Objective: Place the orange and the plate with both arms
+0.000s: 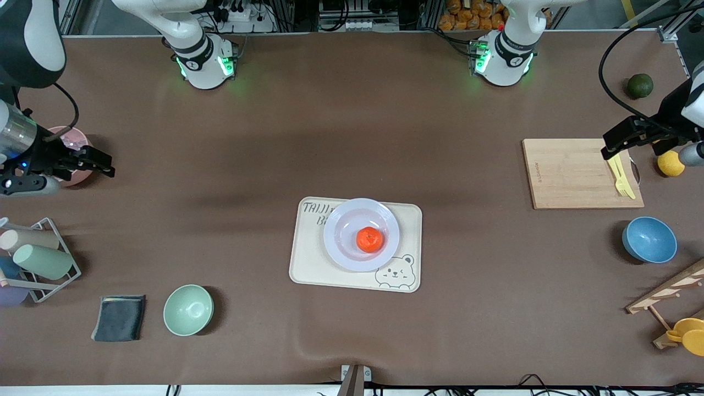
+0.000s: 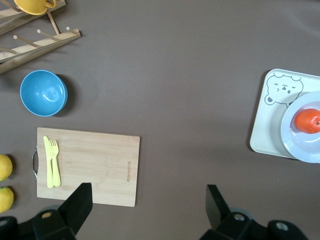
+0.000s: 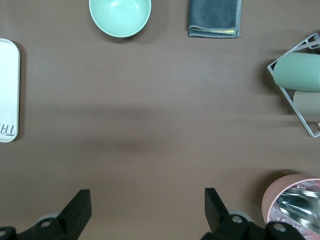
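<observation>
The reddish-orange orange (image 1: 369, 239) lies in the pale lavender plate (image 1: 338, 234), which rests on the cream bear tray (image 1: 407, 220) at the table's middle. Both show in the left wrist view, the orange (image 2: 307, 120) in the plate (image 2: 292, 137). My left gripper (image 1: 620, 137) is open and empty, up over the wooden cutting board (image 1: 572, 173) at the left arm's end; it also shows in the left wrist view (image 2: 148, 205). My right gripper (image 1: 94, 163) is open and empty, up beside a pink bowl (image 1: 74, 140) at the right arm's end; it also shows in the right wrist view (image 3: 147, 209).
A yellow fork (image 1: 621, 176) lies on the board. A blue bowl (image 1: 649, 240), lemon (image 1: 670, 163), dark green fruit (image 1: 639, 86) and wooden rack (image 1: 668, 297) are at the left arm's end. A green bowl (image 1: 188, 309), grey cloth (image 1: 119, 317) and cup rack (image 1: 38, 258) are at the right arm's end.
</observation>
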You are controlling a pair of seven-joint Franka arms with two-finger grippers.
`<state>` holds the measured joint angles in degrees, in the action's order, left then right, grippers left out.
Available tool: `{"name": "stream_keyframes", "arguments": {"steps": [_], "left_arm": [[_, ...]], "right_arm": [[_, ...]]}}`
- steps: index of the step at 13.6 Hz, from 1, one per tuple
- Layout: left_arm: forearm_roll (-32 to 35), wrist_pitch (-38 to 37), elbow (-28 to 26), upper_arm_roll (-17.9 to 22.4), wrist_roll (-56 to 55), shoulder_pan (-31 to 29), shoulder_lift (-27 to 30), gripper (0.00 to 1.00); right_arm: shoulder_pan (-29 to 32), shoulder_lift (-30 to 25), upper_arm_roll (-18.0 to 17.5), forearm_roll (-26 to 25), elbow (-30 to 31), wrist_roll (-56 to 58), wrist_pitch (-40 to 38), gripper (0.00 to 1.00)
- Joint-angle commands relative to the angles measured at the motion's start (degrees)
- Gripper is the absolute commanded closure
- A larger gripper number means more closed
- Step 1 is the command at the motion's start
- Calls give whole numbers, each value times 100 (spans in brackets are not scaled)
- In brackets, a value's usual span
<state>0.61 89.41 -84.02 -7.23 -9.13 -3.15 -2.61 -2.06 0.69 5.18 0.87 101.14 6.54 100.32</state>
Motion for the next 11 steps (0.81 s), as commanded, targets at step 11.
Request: {"name": "stream_keyframes", "arguments": {"steps": [11], "left_arm": [[-70, -143, -141, 11, 113, -107, 199, 0]], "right_arm": [[241, -16, -70, -61, -112, -206, 146, 0]]}}
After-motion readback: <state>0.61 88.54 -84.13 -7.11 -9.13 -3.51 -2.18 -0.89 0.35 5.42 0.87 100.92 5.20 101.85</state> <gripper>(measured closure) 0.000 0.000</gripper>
